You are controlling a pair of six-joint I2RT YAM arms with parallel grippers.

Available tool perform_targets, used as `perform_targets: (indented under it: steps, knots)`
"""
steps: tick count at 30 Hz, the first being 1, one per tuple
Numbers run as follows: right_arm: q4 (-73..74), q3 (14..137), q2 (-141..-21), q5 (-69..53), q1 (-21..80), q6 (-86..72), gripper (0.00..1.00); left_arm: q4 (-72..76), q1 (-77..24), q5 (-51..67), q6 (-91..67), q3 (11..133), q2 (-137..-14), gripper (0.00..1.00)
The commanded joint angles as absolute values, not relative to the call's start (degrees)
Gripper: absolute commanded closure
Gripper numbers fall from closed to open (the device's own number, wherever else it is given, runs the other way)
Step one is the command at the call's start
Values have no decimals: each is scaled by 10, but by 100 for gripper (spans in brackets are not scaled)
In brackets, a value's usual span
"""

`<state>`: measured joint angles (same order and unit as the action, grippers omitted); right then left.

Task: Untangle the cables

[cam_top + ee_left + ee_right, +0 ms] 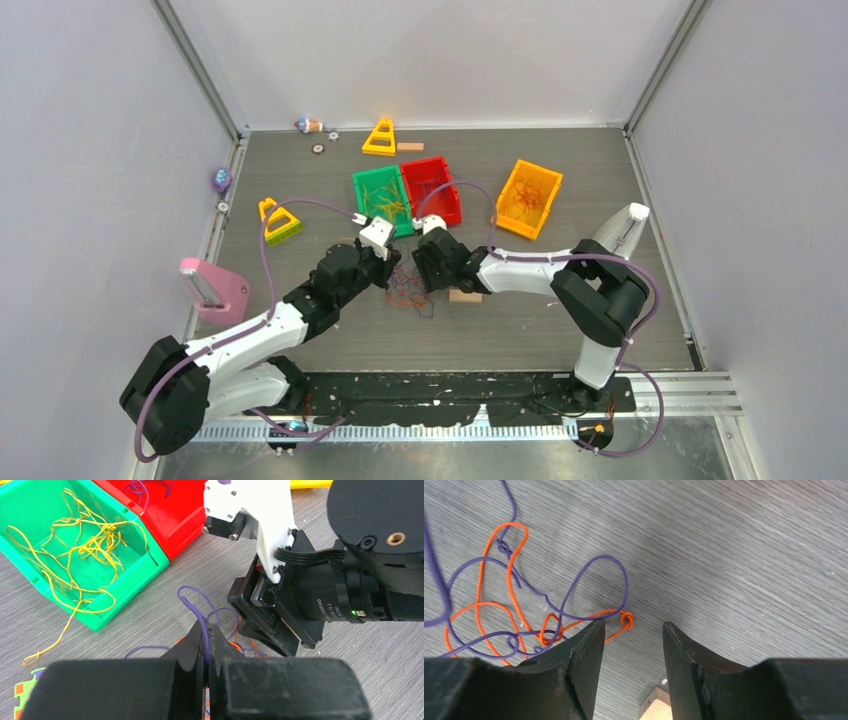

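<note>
1. Looking down from the top view, both arms meet mid-table over a small tangle [410, 293] of purple and orange cables. The left gripper [386, 266] and right gripper [428, 270] are close together above it. Behind them sit 3 bins side by side: a green bin [358, 195], a red bin [420, 162] and an orange bin [545, 172], each with thin wires inside.
2. Over to the left wrist view: the left gripper is pressed together, pinching a purple cable [192, 605] whose loop rises above the fingertips. Yellow cables [85, 545] lie in the green bin, with 1 strand trailing over its wall onto the table. A few purple strands show in the red bin. The right gripper sits just beyond the pinch.
3. Right wrist view now: the right gripper's jaws are spread with a knotted orange cable end between them, low over the table. Just beside them an orange cable [511, 587] is looped through purple ones, with small knots showing. A wooden block [658, 707] peeks in below.
4. Progress call: most of the job looks done, with colours apparently sorted by bin. What's left, as far as I can judge, is this purple-and-orange clump, plus that stray yellow strand.
</note>
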<state>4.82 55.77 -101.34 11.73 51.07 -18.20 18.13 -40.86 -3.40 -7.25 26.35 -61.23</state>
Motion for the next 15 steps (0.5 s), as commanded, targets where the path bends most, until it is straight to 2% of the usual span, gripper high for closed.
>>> perform_targets:
  steps: [1, 9, 15]
  knots:
    - [45, 581, -1036, 125, 518, -188, 49, 194, -409, -34, -76, 286, -612, 100]
    - [84, 587, -1058, 152, 527, -173, 55, 195, -409, -38, -76, 285, -610, 100]
    - [144, 584, -1044, 237, 525, -129, 70, 183, -409, -68, -77, 285, -607, 100]
